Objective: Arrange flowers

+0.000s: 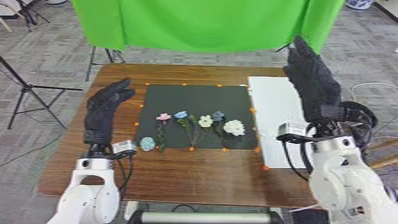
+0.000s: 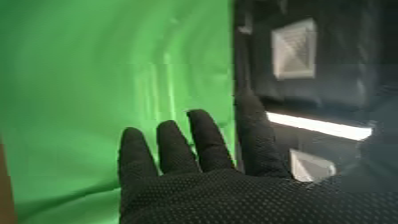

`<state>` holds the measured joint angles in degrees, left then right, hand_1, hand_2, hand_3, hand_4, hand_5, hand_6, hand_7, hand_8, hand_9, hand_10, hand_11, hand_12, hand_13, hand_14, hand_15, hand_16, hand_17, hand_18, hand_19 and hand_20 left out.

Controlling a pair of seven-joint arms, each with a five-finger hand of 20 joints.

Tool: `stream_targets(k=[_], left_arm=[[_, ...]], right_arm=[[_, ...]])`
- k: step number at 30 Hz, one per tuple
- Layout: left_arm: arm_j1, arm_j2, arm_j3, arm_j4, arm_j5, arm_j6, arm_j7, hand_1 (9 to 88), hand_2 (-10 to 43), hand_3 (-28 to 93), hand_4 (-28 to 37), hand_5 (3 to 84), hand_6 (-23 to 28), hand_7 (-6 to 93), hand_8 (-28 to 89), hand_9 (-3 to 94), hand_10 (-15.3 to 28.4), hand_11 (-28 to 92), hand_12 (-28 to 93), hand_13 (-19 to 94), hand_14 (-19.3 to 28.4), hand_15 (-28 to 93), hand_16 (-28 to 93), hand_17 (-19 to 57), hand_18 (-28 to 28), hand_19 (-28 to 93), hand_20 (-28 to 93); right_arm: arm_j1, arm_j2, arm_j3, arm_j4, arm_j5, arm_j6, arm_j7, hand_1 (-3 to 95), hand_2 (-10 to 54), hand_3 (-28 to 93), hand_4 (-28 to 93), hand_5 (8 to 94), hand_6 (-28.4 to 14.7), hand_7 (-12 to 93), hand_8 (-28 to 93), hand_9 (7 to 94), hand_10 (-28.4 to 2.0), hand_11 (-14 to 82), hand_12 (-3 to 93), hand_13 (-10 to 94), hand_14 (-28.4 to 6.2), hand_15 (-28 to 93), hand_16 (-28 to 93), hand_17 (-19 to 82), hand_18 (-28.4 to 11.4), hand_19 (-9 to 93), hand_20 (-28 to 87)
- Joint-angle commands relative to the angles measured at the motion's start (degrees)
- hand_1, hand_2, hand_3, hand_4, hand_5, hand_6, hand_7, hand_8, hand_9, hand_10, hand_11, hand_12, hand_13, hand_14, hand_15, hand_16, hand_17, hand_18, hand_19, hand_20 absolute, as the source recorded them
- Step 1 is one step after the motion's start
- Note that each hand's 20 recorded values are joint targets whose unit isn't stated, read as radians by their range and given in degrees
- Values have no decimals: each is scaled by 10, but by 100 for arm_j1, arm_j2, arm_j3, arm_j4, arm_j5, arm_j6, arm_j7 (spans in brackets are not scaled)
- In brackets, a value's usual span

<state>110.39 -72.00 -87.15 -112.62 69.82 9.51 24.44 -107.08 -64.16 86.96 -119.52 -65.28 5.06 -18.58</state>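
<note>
In the head view, several flowers lie in a row on a dark mat (image 1: 200,95): a pink one (image 1: 163,116), a blue one (image 1: 181,114), a white one (image 1: 205,121), a dark blue-grey one (image 1: 218,116) and a larger white one (image 1: 234,127). A light blue flower (image 1: 147,144) lies at the mat's lower left corner. My left hand (image 1: 107,107) is over the table's left side, left of the mat, open. My right hand (image 1: 313,82) is raised over the right side, open and apart from the flowers. In the right wrist view, the right hand (image 2: 204,195) has straight fingers.
A white strip (image 1: 271,110) lies on the brown table (image 1: 169,177) to the right of the mat. Orange marks line the mat's edges. A green cloth (image 1: 209,25) hangs beyond the far edge, and a black tripod (image 1: 27,87) stands at the left.
</note>
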Motion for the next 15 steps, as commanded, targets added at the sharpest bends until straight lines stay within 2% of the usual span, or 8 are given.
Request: stream_targets(k=[1, 2, 3, 5, 7, 9, 10, 15], left_arm=[[72, -219, 160, -99, -253, -103, 199, 211, -20, 733, -279, 478, 26, 114, -76, 502, 136, 185, 107, 368, 145, 152, -31, 75, 76, 12, 159], [102, -216, 117, -122, -233, -146, 197, 202, -25, 735, -280, 473, 26, 109, -75, 498, 136, 178, 105, 362, 144, 145, -31, 69, 72, 10, 154], [111, -219, 98, -125, -209, -117, 244, 195, -28, 735, -281, 470, 27, 104, -75, 494, 136, 173, 103, 355, 142, 139, -30, 64, 69, 9, 148], [121, -242, 66, -142, -249, -123, 254, 186, -32, 736, -282, 458, 27, 93, -73, 481, 137, 162, 100, 348, 141, 129, -28, 59, 67, 10, 141], [95, -284, 66, -109, -322, -133, 321, 183, -34, 736, -282, 455, 28, 90, -71, 474, 136, 155, 98, 342, 138, 121, -27, 57, 66, 12, 138], [114, -312, 48, -109, -400, -157, 309, 181, -37, 741, -282, 453, 29, 88, -71, 463, 134, 149, 97, 334, 134, 112, -27, 63, 64, 15, 136], [140, -324, 19, -109, -408, -201, 296, 181, -38, 742, -282, 452, 29, 87, -70, 459, 134, 149, 97, 333, 134, 110, -25, 65, 64, 16, 136], [271, -347, -103, -164, -455, -229, 248, 183, -42, 743, -283, 449, 29, 85, -69, 447, 134, 144, 96, 330, 132, 105, -23, 75, 64, 20, 138]], right_arm=[[-470, -232, -158, 137, -664, -257, -444, -26, -47, 710, -278, 248, 32, 56, -81, 229, -90, -17, 75, 118, -106, -94, 173, 21, -121, 41, 175], [-484, -222, -148, 131, -675, -302, -423, -26, -48, 700, -280, 244, 32, 55, -80, 227, -90, -17, 75, 113, -106, -99, 175, 14, -120, 40, 173], [-488, -209, -150, 141, -674, -297, -432, -26, -48, 691, -281, 243, 32, 55, -80, 224, -90, -19, 75, 107, -106, -105, 177, 8, -118, 38, 171], [-564, -217, -102, 112, -676, -266, -401, -26, -46, 680, -282, 240, 31, 53, -78, 216, -88, -22, 77, 101, -106, -123, 195, -4, -118, 44, 164], [-614, -238, -82, 101, -565, -202, -417, -26, -46, 671, -282, 238, 30, 50, -77, 206, -87, -29, 79, 97, -106, -144, 220, -10, -116, 43, 156], [-628, -236, -92, 102, -478, -163, -404, -26, -45, 669, -282, 236, 29, 49, -77, 197, -86, -33, 78, 92, -107, -154, 230, -13, -114, 41, 155], [-629, -232, -92, 105, -477, -190, -399, -26, -45, 669, -283, 236, 28, 48, -76, 195, -85, -34, 79, 92, -108, -158, 234, -14, -112, 41, 155], [-619, -275, -135, 103, -578, -204, -405, -26, -47, 668, -283, 241, 16, 40, -73, 194, -85, -38, 81, 99, -108, -176, 264, -12, -112, 41, 153]])
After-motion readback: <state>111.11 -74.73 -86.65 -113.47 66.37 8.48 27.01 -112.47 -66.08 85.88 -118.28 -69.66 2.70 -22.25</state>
